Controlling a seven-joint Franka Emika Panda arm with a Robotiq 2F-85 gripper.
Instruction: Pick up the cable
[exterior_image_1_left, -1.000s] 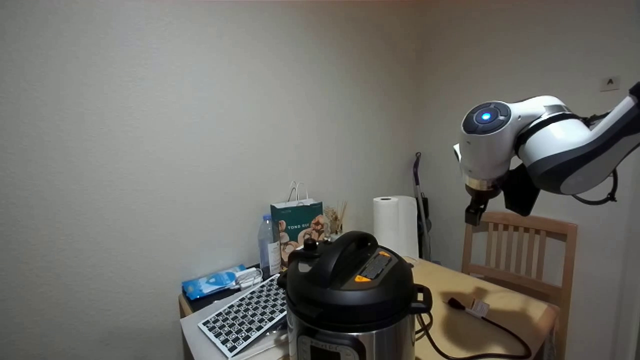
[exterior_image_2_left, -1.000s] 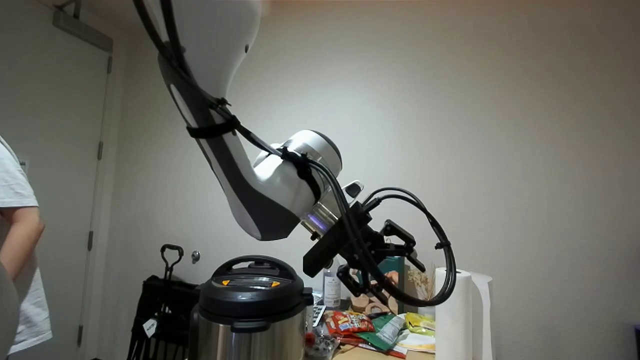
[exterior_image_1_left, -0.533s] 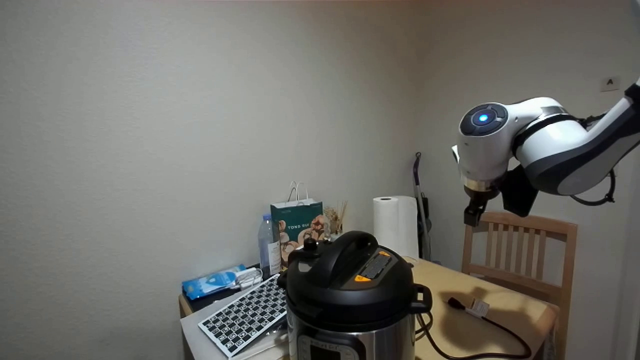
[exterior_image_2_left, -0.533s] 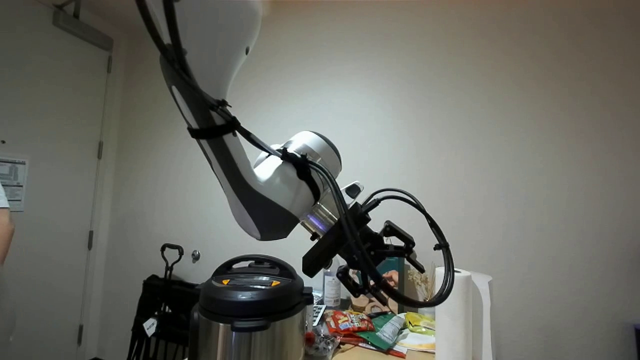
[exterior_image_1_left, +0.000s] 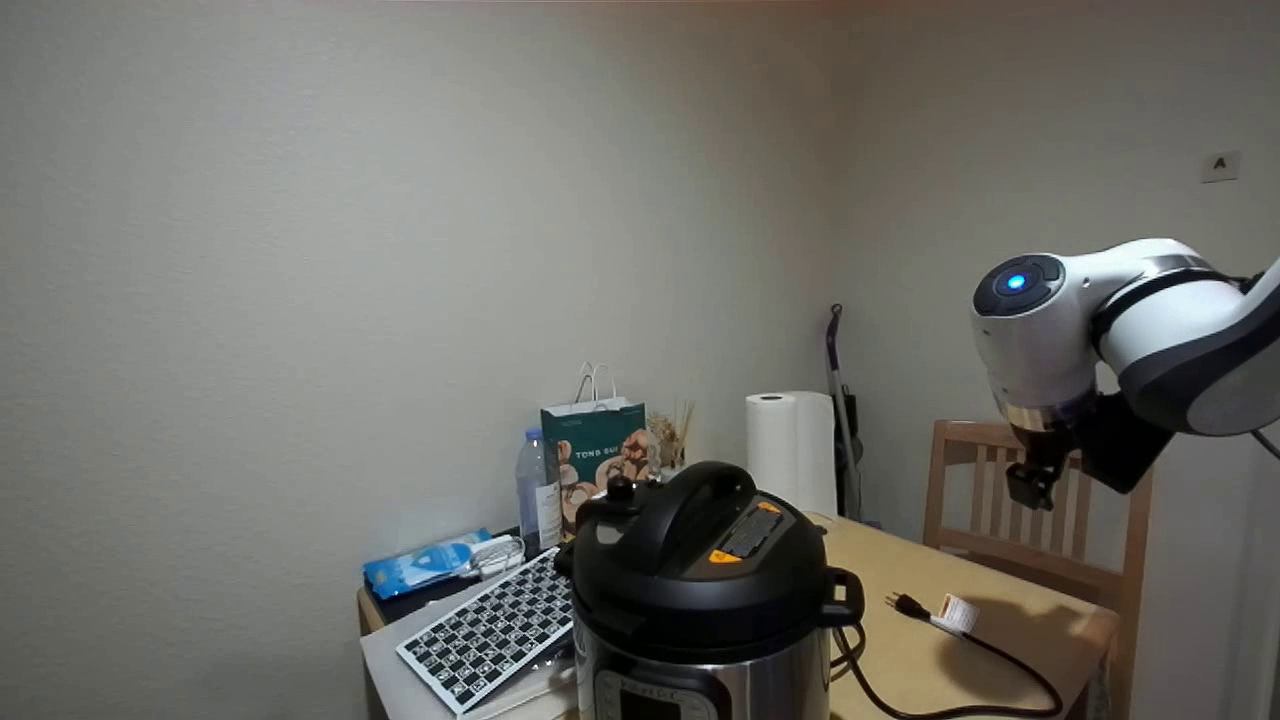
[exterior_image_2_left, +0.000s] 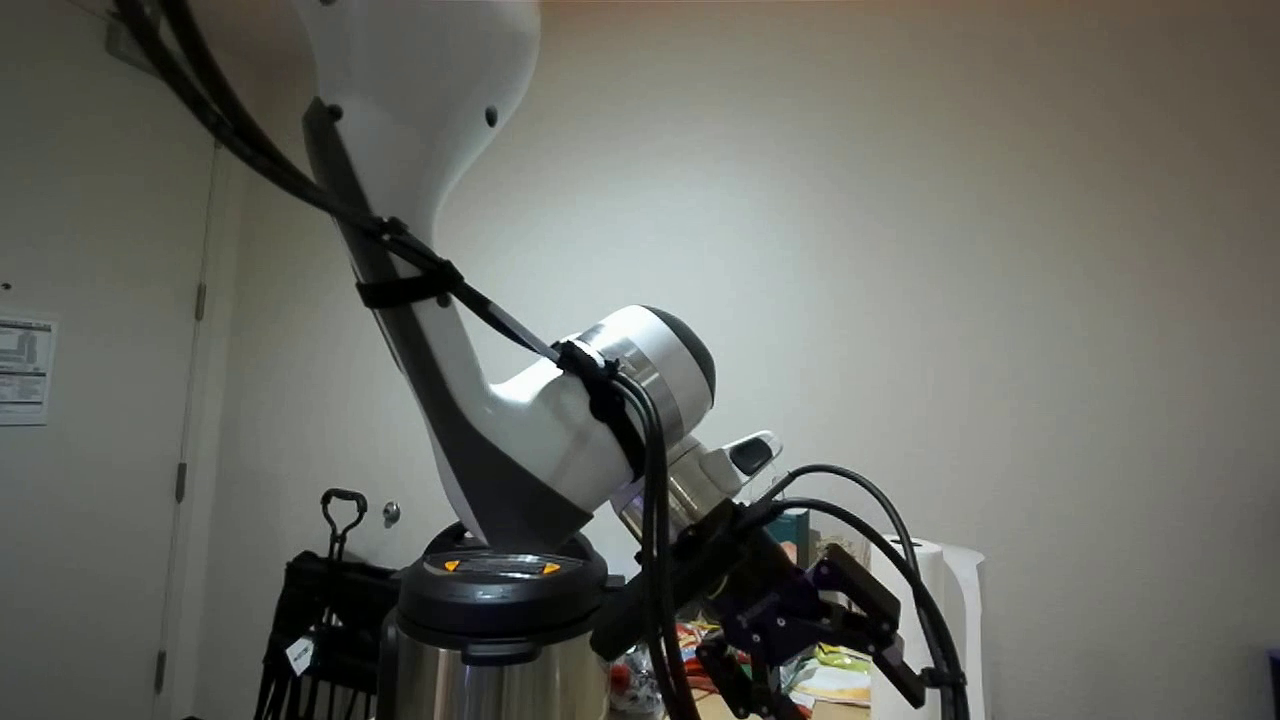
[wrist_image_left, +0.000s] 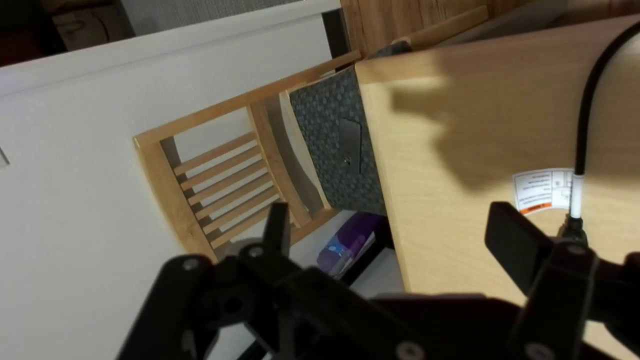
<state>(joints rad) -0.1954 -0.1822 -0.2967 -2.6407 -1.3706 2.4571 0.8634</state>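
The claw (wrist_image_left: 391, 227) gapes wide along the bottom of the wrist view. I see the cable (wrist_image_left: 584, 120) lying on the table (wrist_image_left: 450, 250) at that frame's right, its plug (wrist_image_left: 573, 231) partly hidden; in an exterior view, the pressure cooker (exterior_image_1_left: 705, 590) stands lower centre.

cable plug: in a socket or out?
Out: in an exterior view the cable plug lies bare-pronged on the table, seated in nothing.
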